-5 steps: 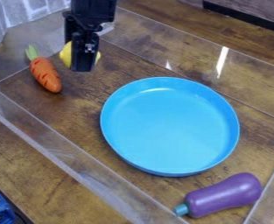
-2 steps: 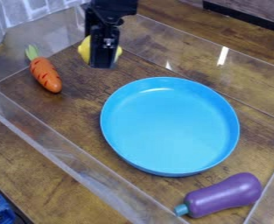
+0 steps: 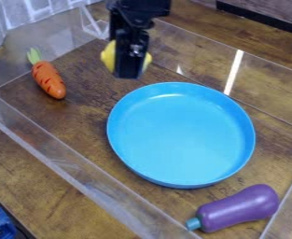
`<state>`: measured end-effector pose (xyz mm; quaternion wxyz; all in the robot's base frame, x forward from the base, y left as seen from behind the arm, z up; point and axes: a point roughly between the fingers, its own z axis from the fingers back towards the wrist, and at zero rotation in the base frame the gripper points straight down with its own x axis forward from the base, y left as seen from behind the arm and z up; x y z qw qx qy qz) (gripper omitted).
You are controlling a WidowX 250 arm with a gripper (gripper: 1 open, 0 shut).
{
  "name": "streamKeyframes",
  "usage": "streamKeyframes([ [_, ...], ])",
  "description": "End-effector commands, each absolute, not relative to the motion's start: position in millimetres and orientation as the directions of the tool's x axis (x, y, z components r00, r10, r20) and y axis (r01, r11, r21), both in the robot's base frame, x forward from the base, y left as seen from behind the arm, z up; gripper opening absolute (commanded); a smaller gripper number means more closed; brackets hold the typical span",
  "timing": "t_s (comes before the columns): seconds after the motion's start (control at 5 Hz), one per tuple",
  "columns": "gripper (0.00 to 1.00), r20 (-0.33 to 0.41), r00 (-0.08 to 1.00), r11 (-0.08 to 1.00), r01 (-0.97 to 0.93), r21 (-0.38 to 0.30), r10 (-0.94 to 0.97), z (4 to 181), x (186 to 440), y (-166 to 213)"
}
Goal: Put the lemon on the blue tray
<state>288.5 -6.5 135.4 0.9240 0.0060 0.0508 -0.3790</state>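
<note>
The lemon (image 3: 111,55) shows as a small yellow shape held between the black fingers of my gripper (image 3: 131,63), which is shut on it and lifted off the table. Most of the fruit is hidden behind the fingers. The gripper hangs just beyond the far left rim of the blue tray (image 3: 181,132), a large round plate lying flat in the middle of the wooden table.
An orange carrot (image 3: 48,78) with a green top lies at the left. A purple eggplant (image 3: 239,207) lies at the front right. Clear plastic walls (image 3: 61,159) ring the work area.
My gripper has carried the lemon to the right, from beside the carrot toward the tray's far left rim. Nothing else has moved.
</note>
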Motion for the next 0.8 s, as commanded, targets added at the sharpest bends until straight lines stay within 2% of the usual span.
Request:
streamKeyframes([
  [0.0,0.00,-0.035,0.680,0.680,0.733,0.013,-0.732,154.8,285,-27],
  [0.6,0.00,-0.003,0.648,0.648,0.761,0.002,-0.761,144.6,289,-41],
])
